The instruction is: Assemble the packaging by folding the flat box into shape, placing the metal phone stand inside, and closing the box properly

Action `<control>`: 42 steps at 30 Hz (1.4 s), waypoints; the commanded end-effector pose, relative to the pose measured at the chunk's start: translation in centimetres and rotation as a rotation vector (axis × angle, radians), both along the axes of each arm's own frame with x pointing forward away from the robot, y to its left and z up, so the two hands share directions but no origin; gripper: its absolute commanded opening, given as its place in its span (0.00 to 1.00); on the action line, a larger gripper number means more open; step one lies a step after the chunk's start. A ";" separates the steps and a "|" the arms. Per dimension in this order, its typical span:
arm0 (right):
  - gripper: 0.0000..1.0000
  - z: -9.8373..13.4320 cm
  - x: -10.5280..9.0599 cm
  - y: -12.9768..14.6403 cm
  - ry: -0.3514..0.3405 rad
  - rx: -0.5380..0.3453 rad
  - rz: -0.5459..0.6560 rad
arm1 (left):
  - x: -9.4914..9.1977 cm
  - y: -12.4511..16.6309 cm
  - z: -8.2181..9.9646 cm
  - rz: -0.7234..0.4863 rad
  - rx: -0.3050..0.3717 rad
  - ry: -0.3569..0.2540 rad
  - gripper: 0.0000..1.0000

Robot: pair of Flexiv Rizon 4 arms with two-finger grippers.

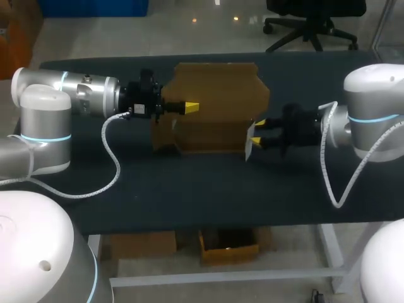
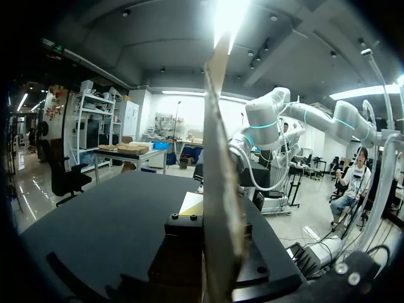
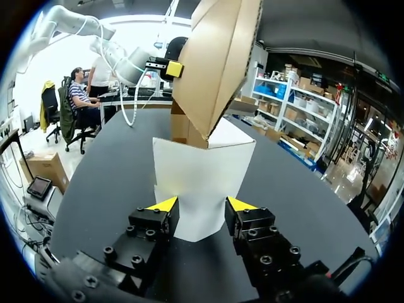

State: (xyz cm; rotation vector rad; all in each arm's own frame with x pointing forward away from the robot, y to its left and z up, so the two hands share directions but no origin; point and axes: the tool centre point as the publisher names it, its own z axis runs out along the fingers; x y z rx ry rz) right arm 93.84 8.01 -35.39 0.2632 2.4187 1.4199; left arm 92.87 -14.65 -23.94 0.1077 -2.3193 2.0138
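Note:
A brown cardboard box (image 1: 214, 95) stands partly folded in the middle of the dark table, its lid panel raised. My left gripper (image 1: 191, 107) comes in from the left and is shut on the edge of a brown flap. In the left wrist view that flap (image 2: 221, 177) rises edge-on out of the gripper and hides one of its tips. My right gripper (image 1: 257, 131) is at the box's right end, open. Its yellow tips stand on either side of the white end flap (image 3: 202, 170) just ahead of the right gripper (image 3: 202, 204). No metal phone stand shows in any view.
The dark table (image 1: 189, 189) stretches bare in front of the box towards its front edge. The left arm's white cable (image 1: 113, 158) loops down onto the tabletop. My right arm (image 2: 262, 126) shows beyond the flap in the left wrist view.

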 end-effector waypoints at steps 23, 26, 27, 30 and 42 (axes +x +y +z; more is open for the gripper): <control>0.46 -0.6 -0.4 1.0 -0.003 0.036 -0.118 | 0.0 -0.1 -0.4 -0.001 -0.001 0.000 0.00; 0.46 -0.5 -0.4 1.2 -0.002 0.039 -0.125 | 0.0 -0.1 -0.4 -0.001 -0.001 0.000 0.00; 0.46 -0.5 -0.4 1.3 -0.003 0.039 -0.128 | 0.0 -0.1 -0.4 -0.001 -0.001 0.000 0.00; 0.46 -0.5 -0.4 1.5 -0.002 0.042 -0.137 | 0.0 -0.1 -0.4 -0.001 -0.001 0.000 0.00; 0.47 -0.5 -0.7 1.5 -0.003 0.047 -0.221 | 0.0 -0.1 -0.4 -0.001 -0.001 0.000 0.00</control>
